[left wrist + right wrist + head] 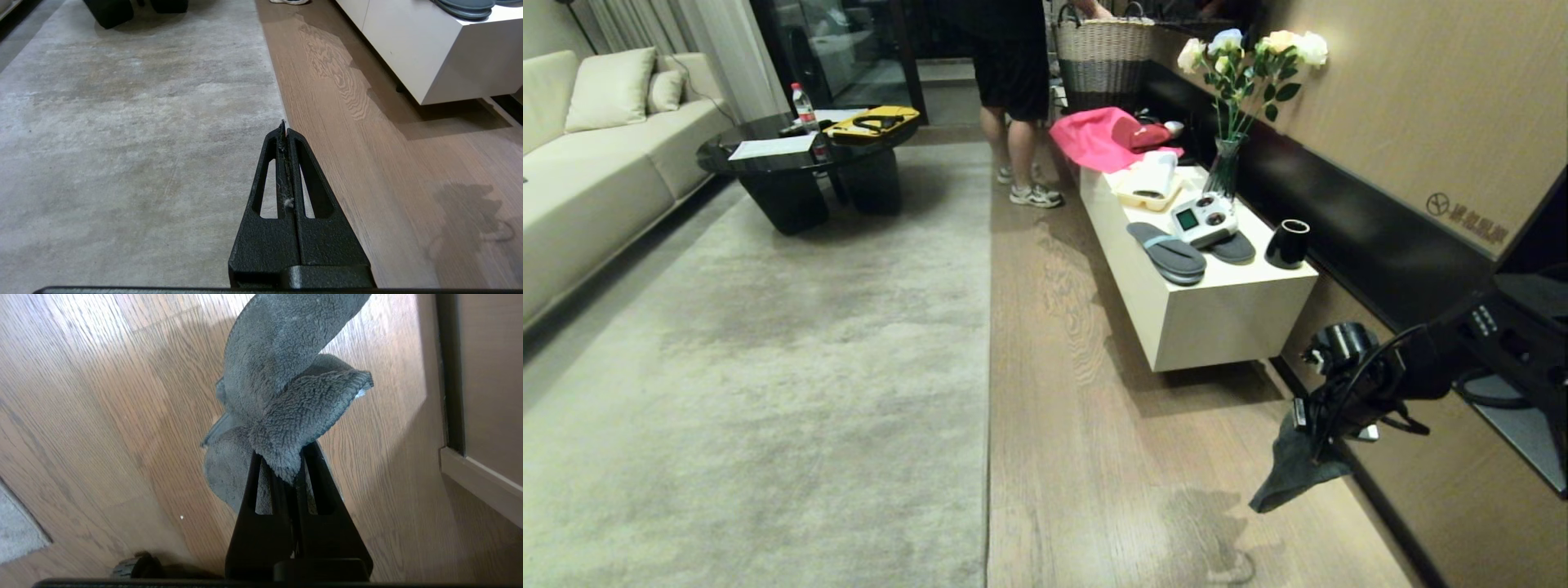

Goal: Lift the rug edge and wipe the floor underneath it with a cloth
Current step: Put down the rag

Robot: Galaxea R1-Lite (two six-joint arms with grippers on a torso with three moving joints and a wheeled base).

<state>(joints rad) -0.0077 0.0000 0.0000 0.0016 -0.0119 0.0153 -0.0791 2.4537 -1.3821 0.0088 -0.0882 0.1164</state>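
The rug (752, 351) covers the left and middle of the room, beige-grey and mottled, lying flat. Its rug edge (989, 367) runs as a straight line from near to far, flush against the floor (1078, 425), a strip of light brown wood-grain planks between the rug and the wall units on the right. A pale sofa (596, 163) lines the far left, and a dark round coffee table (805, 167) stands on the rug's far end with papers, a bottle and a yellow item on it. A person (1013, 90) stands at the far end of the planks beside a woven basket (1103, 57). A white surface (1209, 302) juts out along the right wall, carrying bright pink fabric (1094, 139), a vase of flowers (1241, 98), grey slippers (1168, 251), a white controller (1203, 219) and a black cup (1289, 243).

The right claw (1319, 433) hangs above the planks near the right wall, well apart from the rug edge, its fingers pressed together and pinching the cloth (1290, 469). The dark grey fleecy cloth droops from the fingertips in loose folds, clear of the floor, its shadow falling on the planks just beside it.

The left claw (283, 128) sits above the rug edge, pressed together and holding nothing, with a few bits of lint caught between its fingers (265, 192).
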